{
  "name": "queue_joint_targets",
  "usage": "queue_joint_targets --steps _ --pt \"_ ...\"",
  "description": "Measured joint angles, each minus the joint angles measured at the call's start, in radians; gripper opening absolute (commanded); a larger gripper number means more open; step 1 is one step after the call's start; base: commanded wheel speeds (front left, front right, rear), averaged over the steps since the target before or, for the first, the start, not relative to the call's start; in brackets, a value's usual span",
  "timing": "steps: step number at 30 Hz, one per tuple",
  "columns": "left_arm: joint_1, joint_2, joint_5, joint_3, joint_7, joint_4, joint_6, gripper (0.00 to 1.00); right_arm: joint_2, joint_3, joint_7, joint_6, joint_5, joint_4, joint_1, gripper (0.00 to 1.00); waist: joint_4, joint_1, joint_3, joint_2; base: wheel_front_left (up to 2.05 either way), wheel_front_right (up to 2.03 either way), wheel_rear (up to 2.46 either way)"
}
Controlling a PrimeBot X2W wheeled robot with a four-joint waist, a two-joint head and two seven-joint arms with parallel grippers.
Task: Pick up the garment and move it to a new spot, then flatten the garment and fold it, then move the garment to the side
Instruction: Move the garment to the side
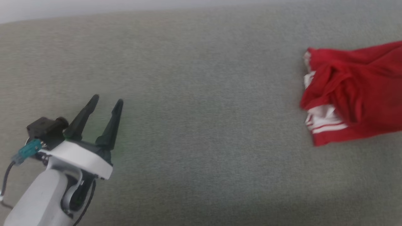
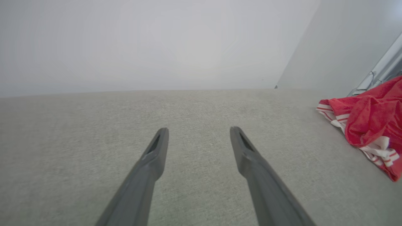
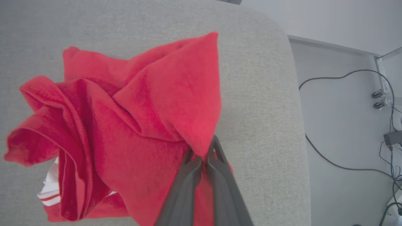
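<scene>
**Garment.** The red jersey shirt lies crumpled at the far right of the grey upholstered surface. It is bunched into deep folds, and white sleeve fabric with red stripes shows at its lower edge. In the right wrist view it sits near the rounded edge of the surface. Beyond that edge is bare floor with loose cables.

**Right gripper.** The right gripper has its two fingers pinched together on a raised fold of the red cloth. How many layers it holds cannot be told.

**Left gripper.** The left gripper stands with its fingers apart and holds nothing. It is over bare upholstery, well apart from the shirt.

**Stage.** This appears to be the pick-up, with the shirt not yet moved to a new spot.

**Risks.**
- The hold is a single pinch near the fingertips, so soft fabric could slide out under the weight of the shirt once it is lifted.
- If several layers are caught, the shirt may come up as a knot, which would make flattening harder.
- A carry that drifts toward the near edge, or a slip there, would drop the shirt onto the floor among the cables.
- The left gripper is too far off to catch or steady anything.
</scene>
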Motion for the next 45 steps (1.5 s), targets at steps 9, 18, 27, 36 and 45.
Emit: queue_joint_targets --steps 9,18,27,36,45 --pt "-0.11 -0.007 0.03 -0.053 0.017 -0.003 -0.024 1.0 -0.054 -0.029 -0.113 0.0 -0.073 0.062 -0.087 0.0 -0.068 0.0 0.082 0.0 0.0 0.0 0.0" --pt "-0.193 -0.001 0.035 -0.094 0.024 -0.008 -0.034 1.0 -0.104 -0.033 -0.226 0.0 -0.178 0.132 -0.158 0.0 -0.091 0.0 0.164 0.0 0.0 0.0 0.0" --pt "-0.254 0.011 0.033 -0.133 0.028 -0.012 -0.037 1.0 -0.04 -0.109 -0.323 0.0 -0.345 0.263 -0.213 0.0 -0.07 0.0 0.228 0.0 0.0 0.0 0.0" --pt "-0.286 0.018 0.026 -0.154 0.024 -0.006 -0.039 1.0 0.035 -0.176 -0.381 0.0 -0.433 0.364 -0.253 0.0 -0.036 0.0001 0.259 0.0 0.0 0.0 0.0" --pt "-0.279 0.03 -0.011 -0.142 0.011 -0.003 -0.041 1.0 0.06 -0.216 -0.391 0.0 -0.466 0.395 -0.289 1.0 -0.033 0.0001 0.238 0.0 0.0 0.0 0.0"
